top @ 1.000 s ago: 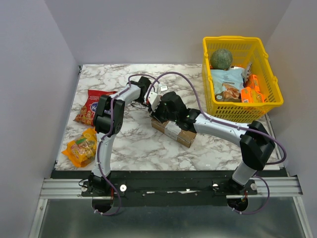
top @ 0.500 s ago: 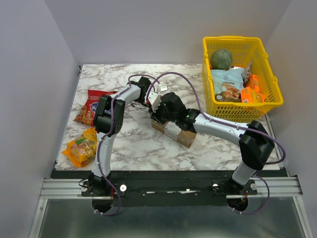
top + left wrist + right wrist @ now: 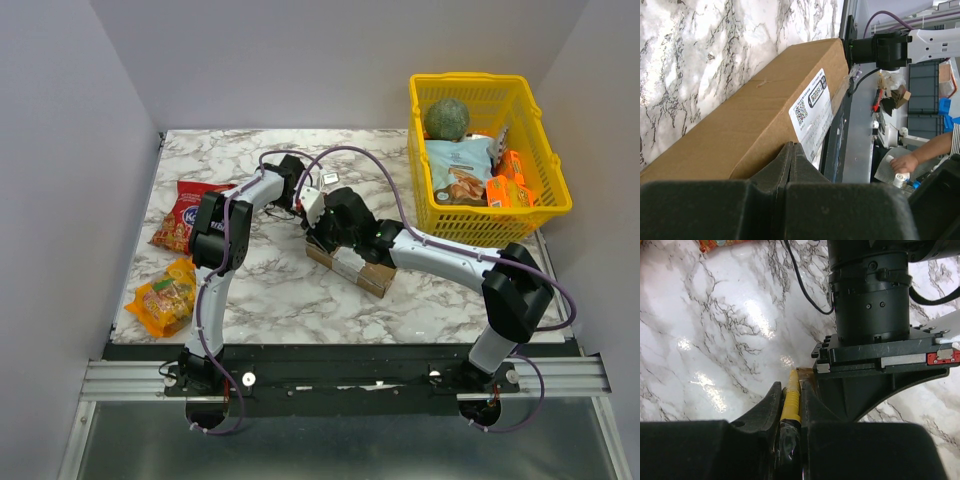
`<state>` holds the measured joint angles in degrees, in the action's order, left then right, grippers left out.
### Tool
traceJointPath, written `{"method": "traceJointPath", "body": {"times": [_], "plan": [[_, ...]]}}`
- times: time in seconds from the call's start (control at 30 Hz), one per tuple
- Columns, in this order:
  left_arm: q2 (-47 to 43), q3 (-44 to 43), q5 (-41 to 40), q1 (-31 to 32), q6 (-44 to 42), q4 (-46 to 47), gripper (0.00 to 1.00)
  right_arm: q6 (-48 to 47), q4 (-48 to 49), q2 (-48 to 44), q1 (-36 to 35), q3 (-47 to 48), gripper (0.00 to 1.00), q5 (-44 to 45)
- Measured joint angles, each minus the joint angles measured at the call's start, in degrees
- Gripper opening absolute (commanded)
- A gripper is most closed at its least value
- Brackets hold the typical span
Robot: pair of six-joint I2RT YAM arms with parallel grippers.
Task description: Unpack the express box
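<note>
Right tool (image 3: 790, 390) edged left, yellow stick (image 3: 791, 401) gripped, brown labelled express box (image 3: 755, 120)

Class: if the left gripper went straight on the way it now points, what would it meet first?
The express box: the shut left gripper points at its long edge beside the white label, seemingly almost touching it already, though depth is unclear.

Brown express box (image 3: 362, 274) with white label lies flat, closed.
</note>
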<state>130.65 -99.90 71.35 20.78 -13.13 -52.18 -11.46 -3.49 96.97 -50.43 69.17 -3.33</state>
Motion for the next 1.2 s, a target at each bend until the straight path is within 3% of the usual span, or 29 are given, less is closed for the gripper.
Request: {"method": "traceJointPath", "body": {"times": [1.2], "plan": [[1.01, -1.88, 0.24, 0.22, -4.22, -3.34, 0.00, -0.42, -7.32, -6.16, 1.07, -4.00, 0.00, 0.04]]}}
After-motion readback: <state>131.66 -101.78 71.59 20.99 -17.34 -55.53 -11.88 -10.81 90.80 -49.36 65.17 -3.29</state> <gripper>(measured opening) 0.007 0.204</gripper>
